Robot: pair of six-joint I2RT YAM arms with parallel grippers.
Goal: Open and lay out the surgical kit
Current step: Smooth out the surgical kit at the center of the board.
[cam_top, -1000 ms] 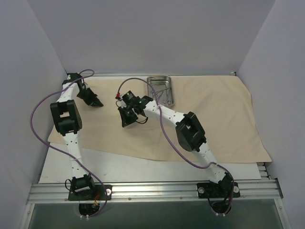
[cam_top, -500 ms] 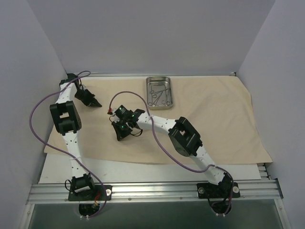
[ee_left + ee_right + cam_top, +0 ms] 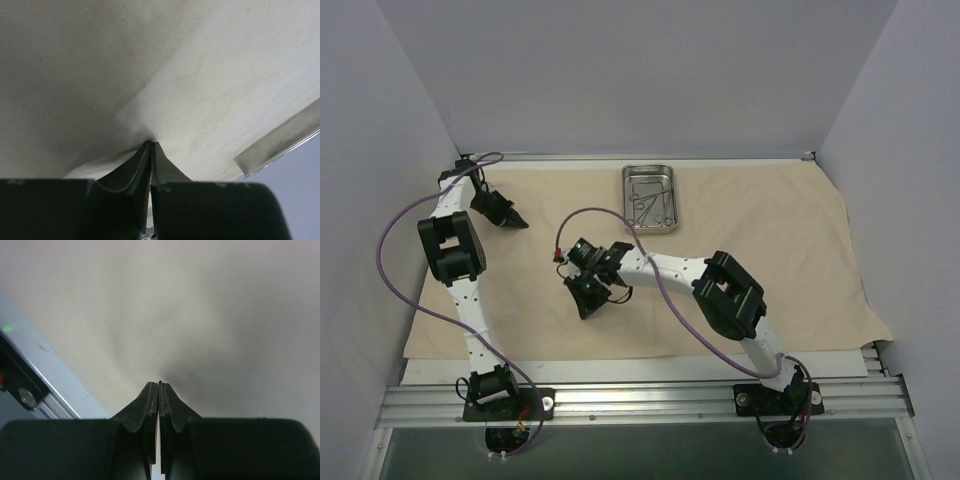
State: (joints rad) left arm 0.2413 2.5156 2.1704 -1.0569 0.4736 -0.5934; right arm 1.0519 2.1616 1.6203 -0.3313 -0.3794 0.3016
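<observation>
Cloth wrap [image 3: 770, 250] lay spread flat over most of the table, filling the middle of the top view from left edge to right; steel tray [image 3: 626, 190] sat on it at upper centre, with the ring-handled instruments [image 3: 651, 204] lying inside the tray.

We found the left gripper [image 3: 517, 220] at the upper left of the top view, on the cloth near its far left corner; in the left wrist view its fingers [image 3: 142, 165] were pressed together on a small pucker of fabric [image 3: 150, 65].

Right gripper [image 3: 586, 308] stood left of centre, well apart from the tray; its fingers [image 3: 150, 400] were likewise pressed together, with no cloth gathered at the tips.
</observation>
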